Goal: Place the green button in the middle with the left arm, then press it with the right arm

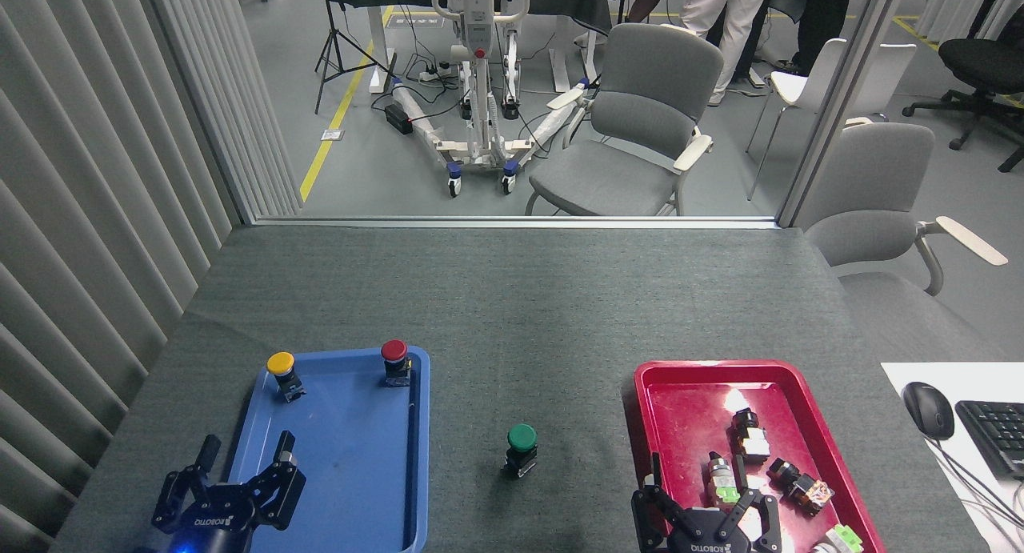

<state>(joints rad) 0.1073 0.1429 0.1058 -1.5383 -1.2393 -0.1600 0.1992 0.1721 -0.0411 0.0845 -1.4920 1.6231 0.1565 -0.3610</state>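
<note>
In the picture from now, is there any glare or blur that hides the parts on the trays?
Head view: strong white glare lies on the red tray, near its far end and its near end, washing out the floor there; the small parts between stay readable. The blue tray shows only a dull sheen. The green button is sharp.

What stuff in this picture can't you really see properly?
- Right hand: head view, the bottom edge cuts off its wrist.
- Left hand: same edge hides its arm.
- Small parts in the red tray: too tiny to name; glare covers some.
- Keyboard: cut by the right edge.
</note>
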